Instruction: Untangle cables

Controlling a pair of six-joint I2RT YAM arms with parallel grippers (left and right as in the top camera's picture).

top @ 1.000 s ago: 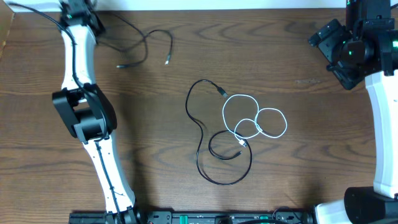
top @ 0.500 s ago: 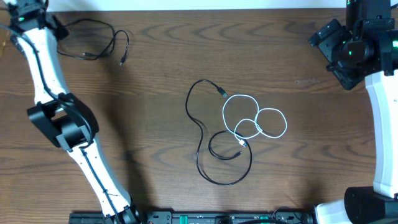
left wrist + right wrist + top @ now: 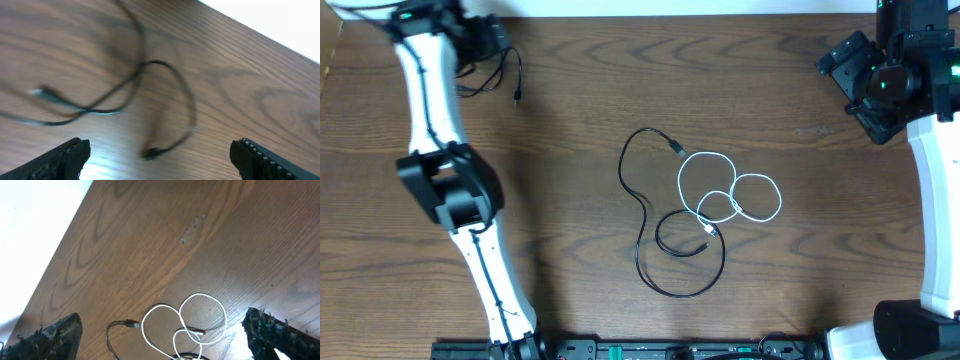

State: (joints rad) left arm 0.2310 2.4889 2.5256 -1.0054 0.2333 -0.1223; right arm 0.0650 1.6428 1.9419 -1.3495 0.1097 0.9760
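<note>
A separate black cable (image 3: 506, 72) lies loose at the table's far left; in the left wrist view this black cable (image 3: 165, 75) is blurred, one end plug (image 3: 150, 151) between my fingers. My left gripper (image 3: 492, 42) (image 3: 160, 165) hovers over it, open and empty. In the middle, a long black cable (image 3: 645, 215) loops under and through a white cable (image 3: 732, 192). My right gripper (image 3: 852, 85) (image 3: 165, 342) stays high at the far right, open, looking down on the white cable (image 3: 200, 314) and a black plug (image 3: 133, 325).
The dark wooden table (image 3: 570, 140) ends in a white strip along its far edge (image 3: 670, 8). The left arm's white links (image 3: 430, 110) stretch from the near edge up the left side. The right arm's base (image 3: 920, 320) stands at the near right.
My left gripper has opened and let go of the separate black cable after dragging it toward the far left corner; the arm then swung back slightly right. The right arm and central cables are unchanged.
</note>
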